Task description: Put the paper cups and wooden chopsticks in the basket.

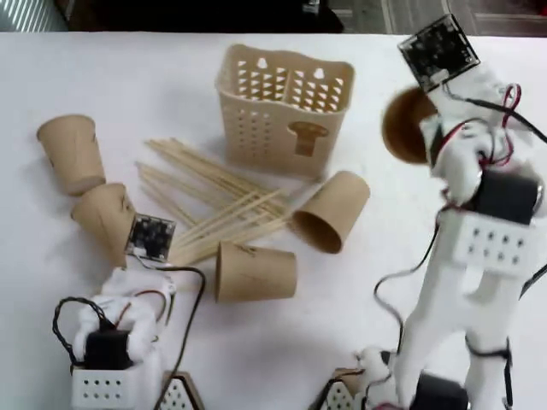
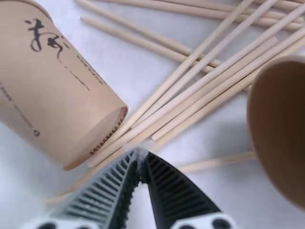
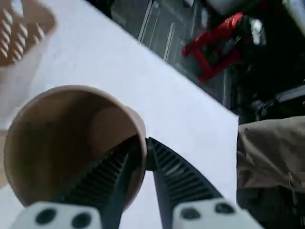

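- printed cup (image 2: 52, 90), left of basket (image 1: 286, 111): dark brush script, unreadable.
- left gripper (image 2: 139, 157): fingers together over chopsticks (image 2: 200, 90).
- right gripper (image 3: 145, 143): clamped on held cup (image 3: 71, 143), right of basket.

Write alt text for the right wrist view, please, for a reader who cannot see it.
The right hand grips a brown paper cup by its rim, one finger inside and one outside, over the white table. A corner of the beige basket shows nearby, and a dark, cluttered room lies beyond the table's edge.
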Motion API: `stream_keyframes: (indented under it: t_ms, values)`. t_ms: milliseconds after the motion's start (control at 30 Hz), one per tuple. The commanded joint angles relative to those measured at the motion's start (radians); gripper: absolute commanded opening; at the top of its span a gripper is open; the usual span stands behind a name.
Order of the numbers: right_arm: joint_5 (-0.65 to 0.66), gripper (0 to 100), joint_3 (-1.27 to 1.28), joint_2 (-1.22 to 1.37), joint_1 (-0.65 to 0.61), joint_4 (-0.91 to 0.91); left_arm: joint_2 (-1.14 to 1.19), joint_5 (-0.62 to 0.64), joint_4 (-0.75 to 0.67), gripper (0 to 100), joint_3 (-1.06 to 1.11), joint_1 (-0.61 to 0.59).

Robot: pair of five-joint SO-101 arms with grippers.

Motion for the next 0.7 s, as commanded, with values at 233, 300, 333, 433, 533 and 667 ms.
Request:
stream_keyframes:
  t_ms: [233,300,333,433,533,667]
  values:
    - [-0.236,1.9,-0.015,-0.111,-0.231,-0.156,-0.002,-0.006,-0.011,3,-0.018,0.005]
    - [-0.292,1.9,-0.015,-0.111,-0.266,-0.182,-0.002,-0.006,-0.011,3,-0.018,0.005]
    - [-0.319,1.9,-0.015,-0.111,-0.285,-0.196,-0.002,-0.006,-0.011,3,-0.018,0.005]
    - [-0.382,1.9,-0.014,-0.091,-0.337,-0.219,-0.002,-0.006,-0.011,3,-0.018,0.005]
    - [-0.399,1.9,-0.014,-0.018,-0.364,-0.239,-0.002,-0.006,-0.011,3,-0.018,0.005]
    - [-0.399,1.9,-0.014,0.101,-0.363,-0.274,-0.002,-0.006,-0.011,3,-0.018,0.005]
